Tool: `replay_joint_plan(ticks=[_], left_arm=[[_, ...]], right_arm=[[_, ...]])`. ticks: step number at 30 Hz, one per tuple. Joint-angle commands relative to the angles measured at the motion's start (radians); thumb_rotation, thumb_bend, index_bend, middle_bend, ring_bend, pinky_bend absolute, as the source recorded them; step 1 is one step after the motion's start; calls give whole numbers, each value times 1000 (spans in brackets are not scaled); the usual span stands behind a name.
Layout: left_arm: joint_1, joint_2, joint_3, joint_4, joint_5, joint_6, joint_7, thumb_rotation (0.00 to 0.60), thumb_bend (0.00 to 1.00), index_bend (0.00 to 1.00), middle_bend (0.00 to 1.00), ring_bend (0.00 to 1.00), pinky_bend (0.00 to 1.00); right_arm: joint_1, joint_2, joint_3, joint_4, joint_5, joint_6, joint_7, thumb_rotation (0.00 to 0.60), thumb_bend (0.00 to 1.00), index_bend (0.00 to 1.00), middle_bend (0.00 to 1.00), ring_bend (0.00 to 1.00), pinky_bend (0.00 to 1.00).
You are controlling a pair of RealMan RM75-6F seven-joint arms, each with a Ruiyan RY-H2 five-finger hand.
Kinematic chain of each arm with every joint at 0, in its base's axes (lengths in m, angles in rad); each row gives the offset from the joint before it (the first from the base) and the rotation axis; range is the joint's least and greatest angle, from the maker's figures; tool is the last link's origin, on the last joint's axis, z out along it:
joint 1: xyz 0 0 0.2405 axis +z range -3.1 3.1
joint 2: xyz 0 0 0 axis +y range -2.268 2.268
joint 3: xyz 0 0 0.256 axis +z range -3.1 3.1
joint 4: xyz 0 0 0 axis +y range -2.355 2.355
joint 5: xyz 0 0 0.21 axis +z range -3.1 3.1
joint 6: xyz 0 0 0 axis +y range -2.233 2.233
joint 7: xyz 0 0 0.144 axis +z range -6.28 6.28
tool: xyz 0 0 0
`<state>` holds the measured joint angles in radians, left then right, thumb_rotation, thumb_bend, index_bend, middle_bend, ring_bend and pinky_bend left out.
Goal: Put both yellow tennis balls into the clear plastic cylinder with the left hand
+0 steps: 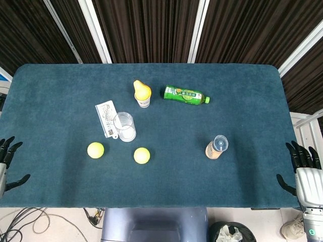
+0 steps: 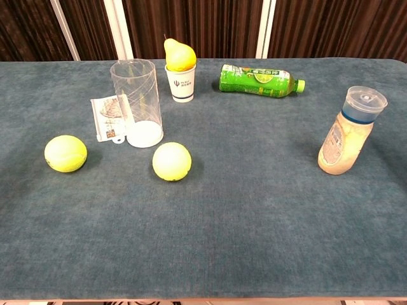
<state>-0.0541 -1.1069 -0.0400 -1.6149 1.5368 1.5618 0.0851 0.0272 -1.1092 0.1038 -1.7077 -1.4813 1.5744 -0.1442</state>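
Both hands open, empty: left hand [image 1: 6, 164] should reach for the ball [image 1: 95, 149] at the cylinder's [image 1: 124, 126] 8 o'clock, gripping from above.

A long table [image 1: 242, 101] covered in dark teal felt with rounded corners filled most of the room in front of me. Behind it hung dark brown pleated curtains [image 1: 146, 25], broken by slanting white frame bars [image 1: 93, 27]. Below the near edge, a pale floor [image 1: 60, 224] showed, with loose cables [image 1: 30, 219] trailing at the left and a grey-blue base [image 1: 154, 224] under the middle. The light was even.
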Motion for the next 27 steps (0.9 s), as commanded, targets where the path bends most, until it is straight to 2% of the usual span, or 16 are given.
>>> replay_joint_plan(ticks=[1,8,17,27], left_arm=[[-12,3,0,0,9,-15,4,600,21,126,43,28,128],[-118,45,-31,-88,26,-145,42,600,9,119,39,28,129],[-289,46,-99,-217,-125,-405,225,600,9,112,37,28,129],[-422,-44,-117,-200,-290,-587,347,600,9,110,38,28,129]], right_arm=[[0,0,-1,-1,1,-2,-1,600,340,81,79,110,61],[1,-1,-1,0,1,-3,-6,600,339,81,79,110,61],[0,-3,2,1,8,-2,-11,600,340,81,79,110,61],[1,-5,5,3,13,-3,-16,600,339,81,79,110,61]])
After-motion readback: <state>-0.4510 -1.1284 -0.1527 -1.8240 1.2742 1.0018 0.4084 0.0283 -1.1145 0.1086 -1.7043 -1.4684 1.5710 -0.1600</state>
